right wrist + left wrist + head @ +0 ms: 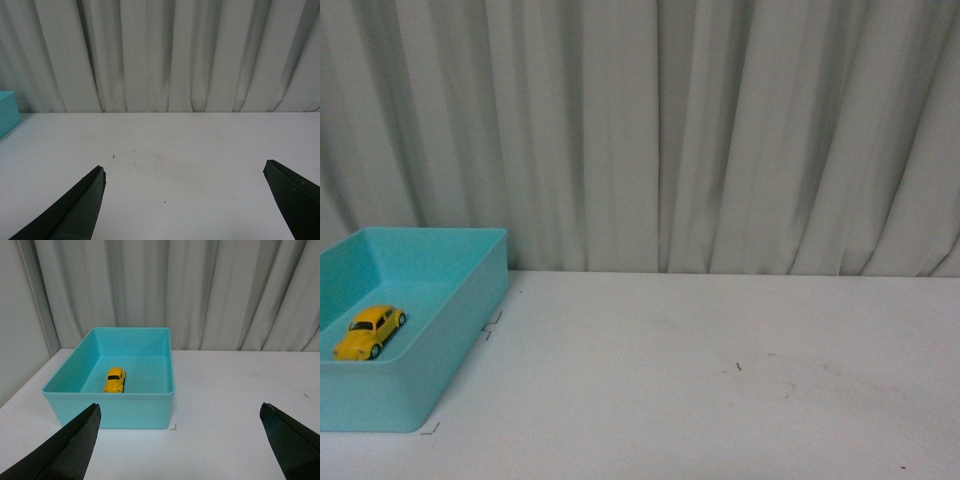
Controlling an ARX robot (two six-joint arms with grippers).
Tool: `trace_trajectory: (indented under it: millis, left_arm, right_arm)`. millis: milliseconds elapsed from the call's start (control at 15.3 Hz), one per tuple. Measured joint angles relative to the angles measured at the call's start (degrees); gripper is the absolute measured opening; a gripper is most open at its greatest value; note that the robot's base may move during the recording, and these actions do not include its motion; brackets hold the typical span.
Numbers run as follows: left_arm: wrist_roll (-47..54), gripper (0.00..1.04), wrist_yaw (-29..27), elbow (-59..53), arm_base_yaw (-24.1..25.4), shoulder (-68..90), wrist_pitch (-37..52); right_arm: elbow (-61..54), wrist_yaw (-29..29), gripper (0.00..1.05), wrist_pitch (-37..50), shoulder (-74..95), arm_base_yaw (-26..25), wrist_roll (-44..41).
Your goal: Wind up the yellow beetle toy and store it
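The yellow beetle toy [368, 332] rests on its wheels inside a turquoise bin [440, 370] at the table's left side. In the left wrist view the yellow beetle toy [115, 379] lies on the floor of the turquoise bin [135, 412], well beyond my left gripper [180, 412], which is open and holds nothing. My right gripper [182, 172] is open over bare white table, with only a corner of the turquoise bin [7, 112] visible far off to one side. Neither arm shows in the front view.
A white table [720, 380] runs to a pleated grey curtain [660, 130] at the back. Small corner marks [430, 430] sit on the table beside the bin. Faint scuffs [150, 162] show under the right gripper.
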Motion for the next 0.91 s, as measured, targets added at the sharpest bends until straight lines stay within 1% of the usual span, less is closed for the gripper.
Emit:
trace_trajectory:
  millis: [914]
  left_arm:
    - [-0.04, 0.98, 0.00, 0.00, 0.00, 0.00, 0.00]
  right_arm:
    - [0.00, 0.00, 0.98, 0.04, 0.02, 0.00, 0.00]
